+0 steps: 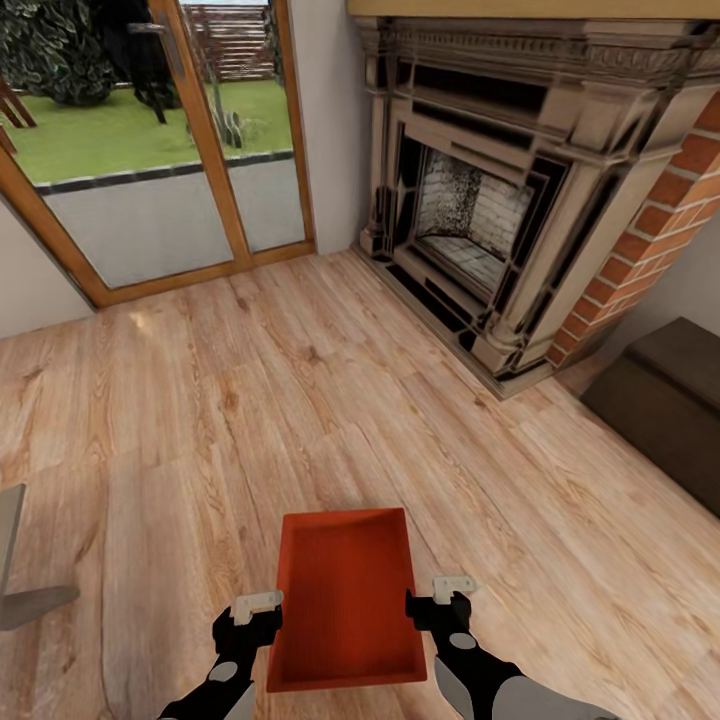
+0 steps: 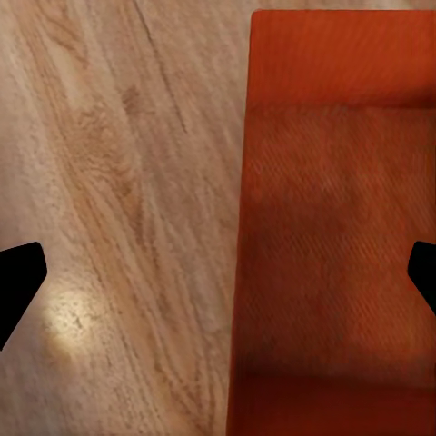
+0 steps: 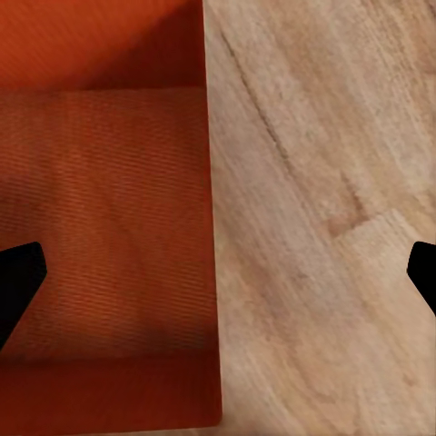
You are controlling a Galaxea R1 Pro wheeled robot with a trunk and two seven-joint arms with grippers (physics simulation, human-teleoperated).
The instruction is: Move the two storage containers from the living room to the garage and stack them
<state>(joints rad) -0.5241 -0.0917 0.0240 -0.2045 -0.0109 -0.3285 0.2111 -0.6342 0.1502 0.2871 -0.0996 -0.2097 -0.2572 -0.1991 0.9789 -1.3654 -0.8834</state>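
Note:
One orange-red open-topped storage container [image 1: 345, 600] rests on the light wood planks of the living room floor [image 1: 200, 420], close in front of me. My left gripper [image 1: 262, 622] is open and straddles the container's left wall [image 2: 243, 227]; its dark fingertips [image 2: 18, 286] stand wide on either side. My right gripper [image 1: 432, 608] is open too, straddling the right wall [image 3: 211, 227], with one fingertip [image 3: 18, 282] over the bin's inside and the other over the planks. The bin's inside [image 3: 100, 209] is empty.
A carved fireplace [image 1: 470, 220] with red brick [image 1: 660, 240] stands ahead on the right. Wood-framed glass doors [image 1: 170, 150] are ahead on the left. A dark low bench [image 1: 665, 400] sits at the right edge, and a grey furniture piece [image 1: 15, 580] at the left edge.

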